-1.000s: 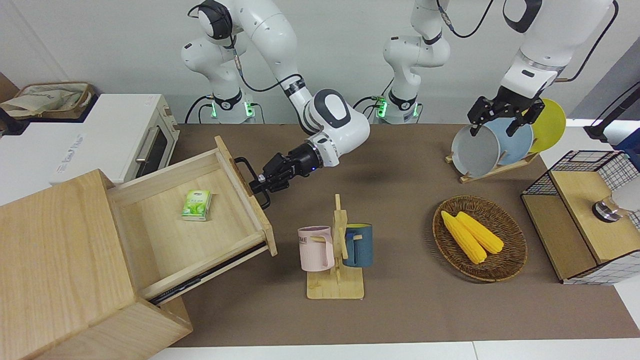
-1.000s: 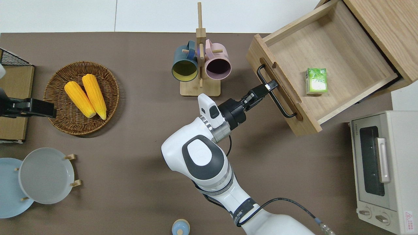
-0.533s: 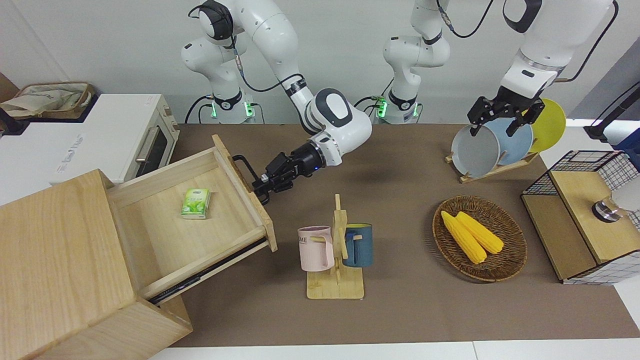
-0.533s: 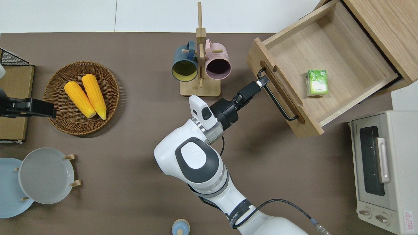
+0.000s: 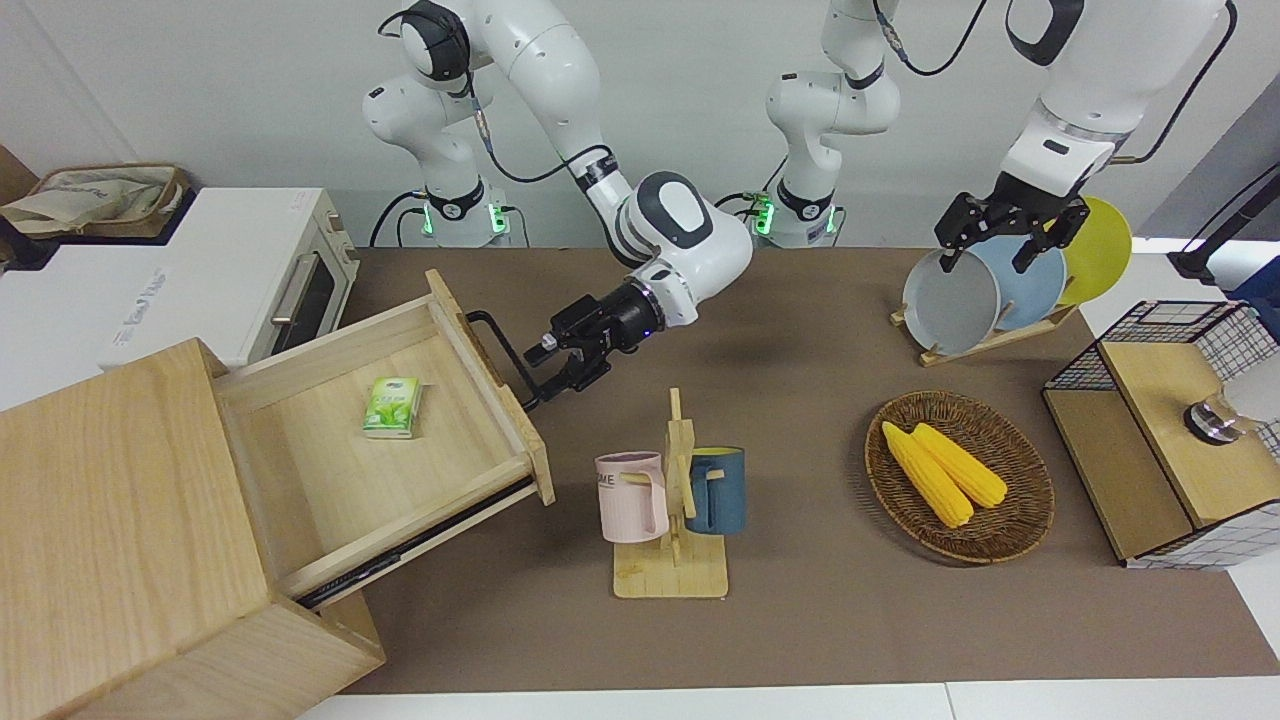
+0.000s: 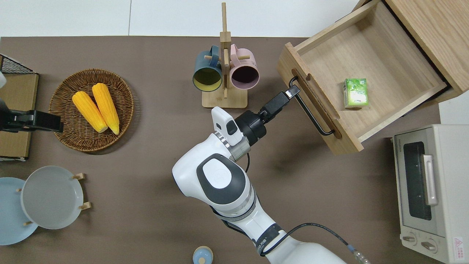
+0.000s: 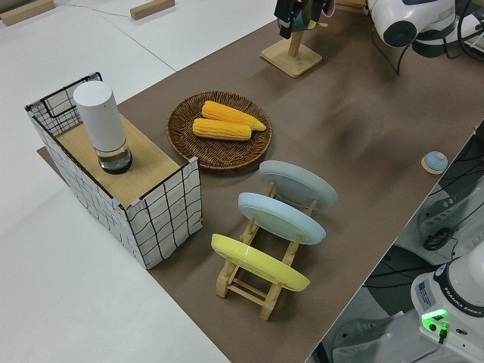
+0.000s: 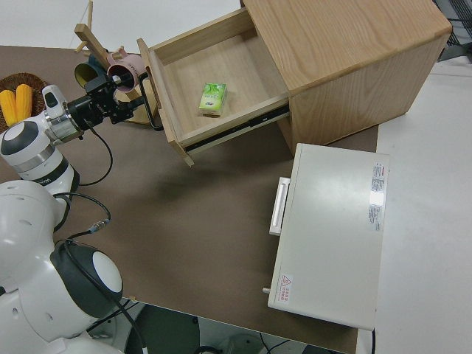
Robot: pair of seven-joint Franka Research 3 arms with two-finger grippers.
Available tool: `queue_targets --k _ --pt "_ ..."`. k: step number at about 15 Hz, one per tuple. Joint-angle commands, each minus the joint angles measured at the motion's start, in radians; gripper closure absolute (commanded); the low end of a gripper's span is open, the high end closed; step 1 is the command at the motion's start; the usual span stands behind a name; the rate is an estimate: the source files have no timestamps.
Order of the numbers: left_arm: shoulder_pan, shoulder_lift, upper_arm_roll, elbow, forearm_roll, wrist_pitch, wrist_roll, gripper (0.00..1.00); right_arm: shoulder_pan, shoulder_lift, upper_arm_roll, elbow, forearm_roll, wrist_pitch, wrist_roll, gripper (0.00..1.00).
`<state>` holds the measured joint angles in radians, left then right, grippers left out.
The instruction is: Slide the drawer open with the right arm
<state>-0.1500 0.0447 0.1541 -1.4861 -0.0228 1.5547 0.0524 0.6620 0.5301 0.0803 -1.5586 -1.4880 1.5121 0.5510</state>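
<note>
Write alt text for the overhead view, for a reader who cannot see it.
The drawer stands pulled out of its pale wooden cabinet, a small green carton lying inside, and the right gripper is open by the end of the black bar handle farther from the robots. Two mugs hang on a wooden rack beside the drawer.

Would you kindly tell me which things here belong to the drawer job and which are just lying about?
Job: drawer, its handle, right gripper.

Lying about: carton in the drawer, mug rack, corn basket, plate rack, toaster oven, mesh box.
</note>
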Motion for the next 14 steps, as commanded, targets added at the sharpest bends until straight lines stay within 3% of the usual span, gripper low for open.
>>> queue_targets --k 1,3,8,14 --pt "-0.017 0.012 0.016 0.020 0.014 0.001 0.006 0.00 0.013 -0.004 -0.005 0.050 0.124 0.007 0.021 0.017" --pt "-0.017 0.012 0.016 0.020 0.014 0.001 0.006 0.00 0.016 -0.021 -0.001 0.092 0.217 0.005 0.021 0.017" --pt "-0.017 0.012 0.016 0.020 0.015 0.001 0.006 0.00 0.014 -0.096 0.003 0.149 0.452 0.006 0.023 0.017" --pt "-0.017 0.012 0.016 0.020 0.014 0.001 0.006 0.00 -0.042 -0.205 0.004 0.176 0.716 0.008 0.023 0.017"
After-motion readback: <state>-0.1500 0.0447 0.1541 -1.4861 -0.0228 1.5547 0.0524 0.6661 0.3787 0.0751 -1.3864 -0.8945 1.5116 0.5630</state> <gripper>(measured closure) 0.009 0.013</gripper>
